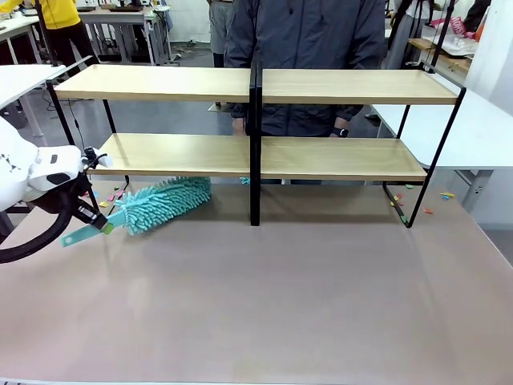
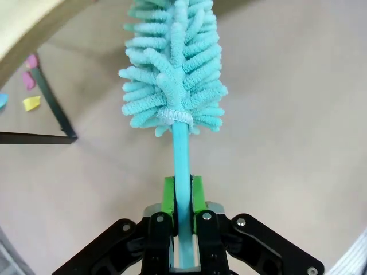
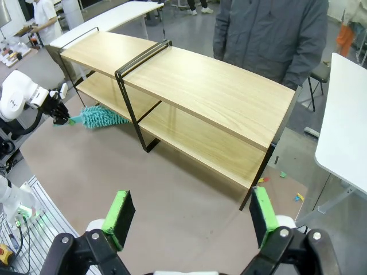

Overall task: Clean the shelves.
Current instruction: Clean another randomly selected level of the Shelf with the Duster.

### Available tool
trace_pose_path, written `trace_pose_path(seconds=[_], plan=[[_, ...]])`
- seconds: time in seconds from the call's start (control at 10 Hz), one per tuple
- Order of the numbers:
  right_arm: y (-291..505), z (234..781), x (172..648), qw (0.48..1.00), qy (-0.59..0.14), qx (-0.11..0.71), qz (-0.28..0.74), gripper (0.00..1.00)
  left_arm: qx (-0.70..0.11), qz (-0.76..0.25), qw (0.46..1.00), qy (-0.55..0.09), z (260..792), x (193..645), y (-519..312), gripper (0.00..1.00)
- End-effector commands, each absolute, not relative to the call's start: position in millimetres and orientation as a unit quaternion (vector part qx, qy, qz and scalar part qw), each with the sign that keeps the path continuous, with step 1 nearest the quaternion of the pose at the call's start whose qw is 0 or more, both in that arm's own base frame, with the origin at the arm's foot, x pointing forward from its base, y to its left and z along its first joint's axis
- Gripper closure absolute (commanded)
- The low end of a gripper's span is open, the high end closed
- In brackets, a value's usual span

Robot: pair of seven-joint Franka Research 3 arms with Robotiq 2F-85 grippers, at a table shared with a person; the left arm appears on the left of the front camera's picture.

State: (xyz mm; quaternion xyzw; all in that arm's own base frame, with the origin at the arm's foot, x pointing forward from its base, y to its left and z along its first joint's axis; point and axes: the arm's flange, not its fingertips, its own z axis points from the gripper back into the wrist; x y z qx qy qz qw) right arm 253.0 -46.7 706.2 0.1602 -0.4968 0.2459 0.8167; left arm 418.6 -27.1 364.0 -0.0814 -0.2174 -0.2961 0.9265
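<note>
1. Shelves (image 1: 160,83) stand across the far half of the table (image 1: 304,297): two tiers of light-wood boards on a thin black frame with a centre post (image 1: 254,144) and slanted end legs. All four boards carry nothing.
2. Left gripper (image 2: 183,197) is clamped tight on the turquoise handle of a fluffy duster (image 1: 164,204); the green pads (image 2: 168,195) press both sides of the handle.
3. Duster head lies low over the table, under the lower left board, pointing toward the centre post. Whether its fibres touch the tabletop cannot be told.
4. Right gripper (image 3: 189,215) hangs above the table on the robot's side, jaws spread wide, holding nothing.
5. Small coloured paper scraps (image 1: 108,196) lie on the table beneath the left end of the rack; more scraps (image 1: 401,204) lie near the right end leg.
6. One person (image 1: 309,56) in a dark jacket stands behind the shelves, near the centre post.
</note>
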Motion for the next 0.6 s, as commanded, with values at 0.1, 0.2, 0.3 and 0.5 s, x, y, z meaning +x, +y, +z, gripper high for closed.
trace_pose_path(seconds=[0.1, 0.2, 0.3, 0.5], plan=[[-46, 707, 253, 0.814, -0.499, 0.164, 0.248, 0.0, -0.058, -0.239, 0.952, -0.182, 379, 404, -48, 0.87], [-46, 707, 253, 0.814, -0.499, 0.164, 0.248, 0.0, -0.049, -0.235, 0.956, -0.166, 382, 400, -53, 0.87], [-46, 707, 253, 0.814, -0.499, 0.164, 0.248, 0.0, -0.03, -0.218, 0.963, -0.157, 379, 400, -55, 0.87], [-46, 707, 253, 0.814, -0.499, 0.164, 0.248, 0.0, 0.004, -0.154, 0.969, -0.193, 383, 399, -48, 0.87]])
